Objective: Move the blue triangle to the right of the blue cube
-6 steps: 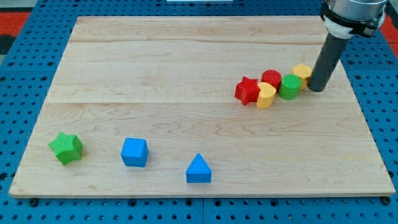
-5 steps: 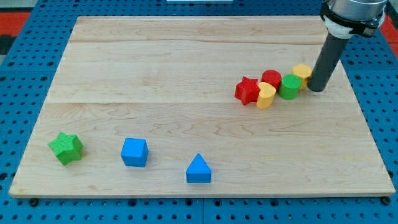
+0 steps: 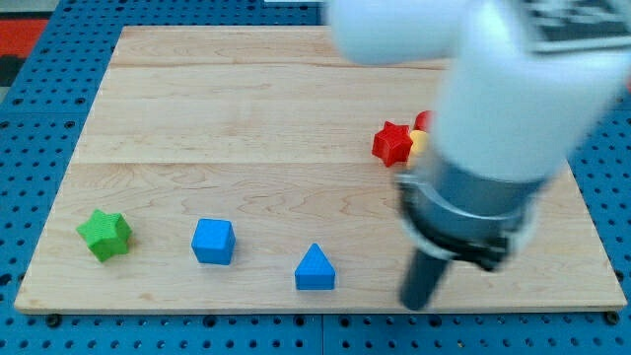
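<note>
1. My tip [image 3: 418, 304] is the lower end of a straight dark cylindrical rod. It sits near the view's bottom edge of the wooden board [image 3: 246, 108], at the view's right of the blue triangle [image 3: 315, 268], near it but apart.
2. The rod carries no claw, so there are no jaws to spread, press together or pinch; the tip touches no block.
3. Above the rod sits a dark grey collar under a large white arm housing [image 3: 513, 69]. The housing is blurred and covers much of the board's right part.
4. The blue triangle is a matte wedge-shaped block, apex toward the view's top. It lies near the board's bottom edge, at the view's right of the blue cube [image 3: 213, 241] and slightly lower, with bare wood between them.
5. The blue cube is a matte block with softly rounded edges, lying flat.
6. The green star [image 3: 105, 234] lies at the view's left of the cube, well apart.
7. The red star [image 3: 392, 143] lies in the board's right half. Touching its right side, slivers of a yellow block [image 3: 417, 144] and a red block [image 3: 423, 120] show beside the housing; their shapes cannot be made out.
8. The board is pale planked wood with visible grain, resting on a blue perforated table [image 3: 30, 177].
</note>
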Available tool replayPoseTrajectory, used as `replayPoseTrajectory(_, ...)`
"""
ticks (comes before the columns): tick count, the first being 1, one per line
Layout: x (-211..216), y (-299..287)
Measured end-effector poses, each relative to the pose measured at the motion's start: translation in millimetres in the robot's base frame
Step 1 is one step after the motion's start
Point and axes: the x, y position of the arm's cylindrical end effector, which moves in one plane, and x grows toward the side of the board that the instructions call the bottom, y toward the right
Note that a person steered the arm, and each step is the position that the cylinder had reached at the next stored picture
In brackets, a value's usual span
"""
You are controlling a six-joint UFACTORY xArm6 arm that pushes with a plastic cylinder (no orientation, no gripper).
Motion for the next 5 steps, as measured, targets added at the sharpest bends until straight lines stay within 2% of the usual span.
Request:
replayPoseTrajectory(1, 12, -49)
replayPoseTrajectory(2, 7, -60)
replayPoseTrajectory(3, -21, -64)
replayPoseTrajectory(5, -6, -130)
